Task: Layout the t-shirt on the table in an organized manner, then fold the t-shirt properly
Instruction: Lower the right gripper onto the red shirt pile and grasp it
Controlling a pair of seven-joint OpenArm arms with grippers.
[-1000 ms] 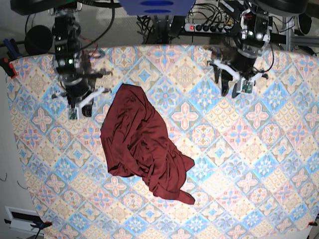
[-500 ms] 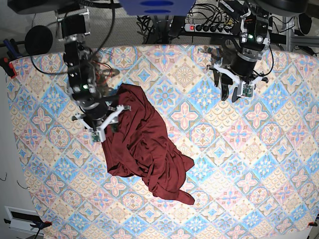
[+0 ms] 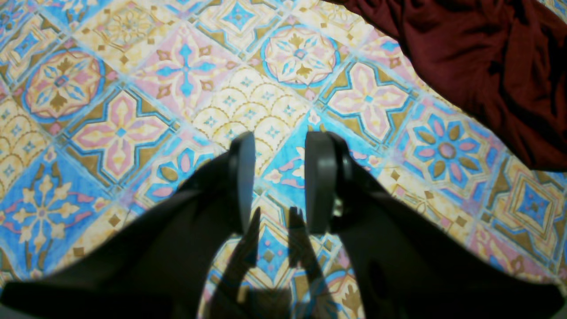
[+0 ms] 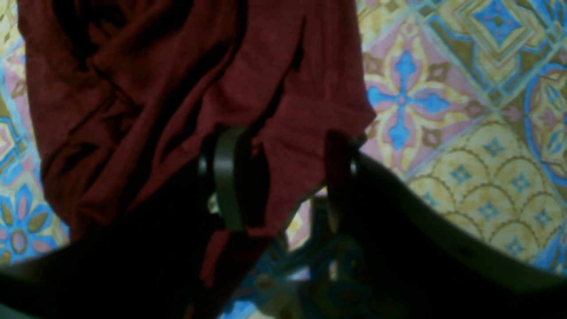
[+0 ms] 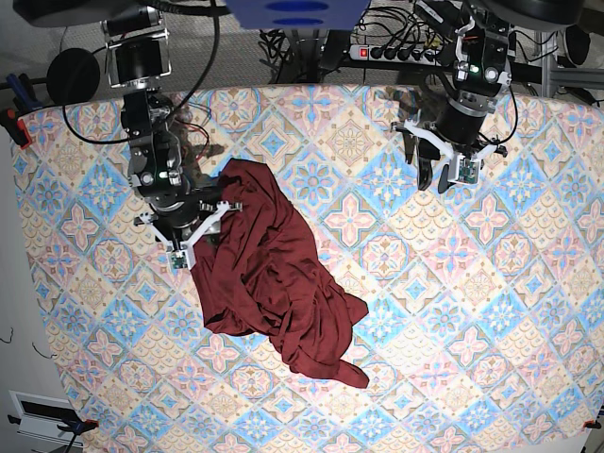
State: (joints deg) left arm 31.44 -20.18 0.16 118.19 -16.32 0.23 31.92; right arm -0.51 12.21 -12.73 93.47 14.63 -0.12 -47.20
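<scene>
Beyond the far edge of the table a pale grey floor shows, crossed by a tangle of black cables. A white power strip with a red switch lies among those cables, just past the table's far edge. A round black object sits on the floor off the table's far left corner, with something red and blue just below it at the table's left edge; what these are is unclear. A white box with a dark slot stands on the floor off the table's near left corner. Light falls evenly from above and casts short, soft shadows.
</scene>
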